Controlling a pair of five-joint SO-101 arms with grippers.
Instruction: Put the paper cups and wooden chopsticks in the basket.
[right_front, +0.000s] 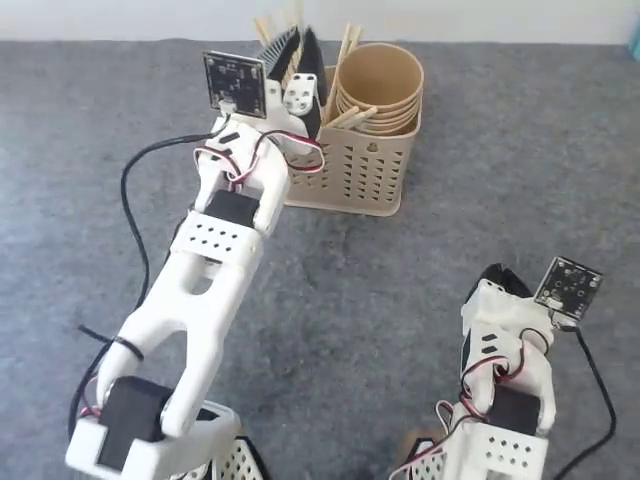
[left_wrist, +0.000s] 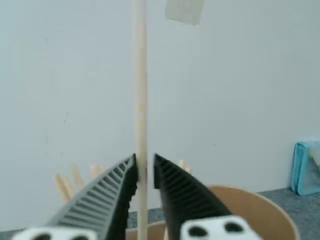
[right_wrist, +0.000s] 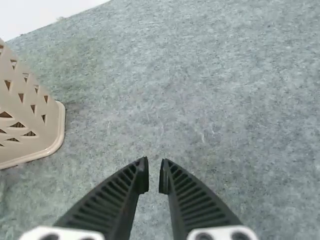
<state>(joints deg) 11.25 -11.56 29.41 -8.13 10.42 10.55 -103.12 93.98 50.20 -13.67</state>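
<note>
A beige perforated basket (right_front: 352, 172) stands at the back of the table, with a stack of paper cups (right_front: 380, 82) inside it. Several wooden chopsticks (right_front: 350, 45) stick up from the basket beside the cups. My left gripper (right_front: 298, 55) hovers over the basket's left part, shut on one wooden chopstick (left_wrist: 141, 90) that stands upright between the fingers (left_wrist: 172, 187). Below it I see the cup rim (left_wrist: 255, 200) and other chopstick ends (left_wrist: 67, 182). My right gripper (right_wrist: 154, 176) is shut on nothing, low over the carpet at the front right (right_front: 498, 277).
Grey carpet (right_front: 400, 290) covers the table between the basket and the right arm. The basket's corner (right_wrist: 30, 125) lies off to one side of my right gripper. A light blue object (left_wrist: 307, 167) stands at the far right by the wall.
</note>
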